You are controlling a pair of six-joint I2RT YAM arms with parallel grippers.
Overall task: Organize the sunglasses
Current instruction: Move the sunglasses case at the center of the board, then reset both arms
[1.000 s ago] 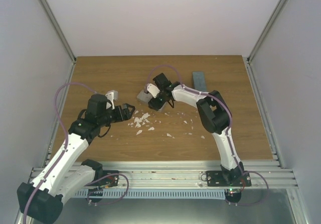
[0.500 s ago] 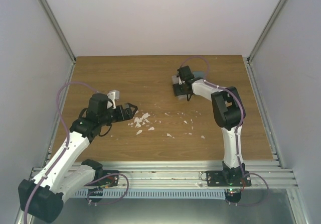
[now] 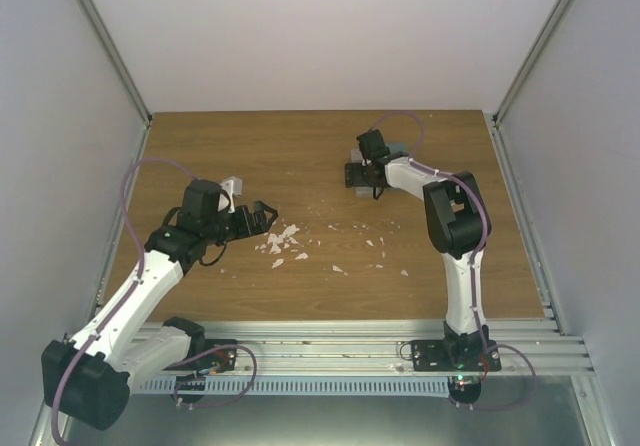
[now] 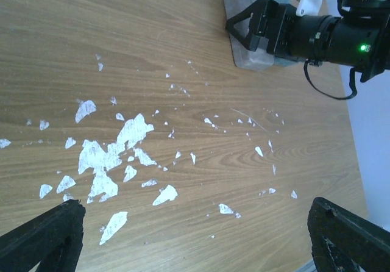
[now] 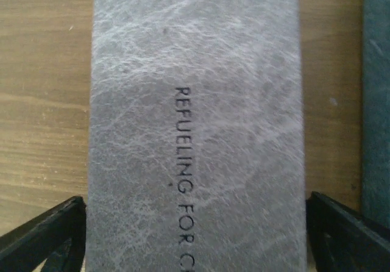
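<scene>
**A:** Where do the thin wire-framed sunglasses lie from either gripper?

**B:** They show in no view, and may be cased. Directly beneath the right gripper (image 5: 195,226) lies a rectangular grey textured case (image 5: 195,71), lid shut. Its long axis crosses the jaw line, and the jaws stand apart, flanking its short width. A blue-grey case (image 5: 379,71) lies just off the right-hand finger.

**A:** And the left gripper (image 4: 195,208)?

**B:** Its jaws are spread and empty, well apart from the cases, over white flecks (image 4: 103,156) — the right arm is nearer. The right wrist view alone shows the lettering. The left wrist view alone shows the right gripper side-on.

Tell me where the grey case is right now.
The grey case lies flat on the table, slightly right of centre in the top view, between the open right hand's fingers, beside the blue-grey case.
</scene>
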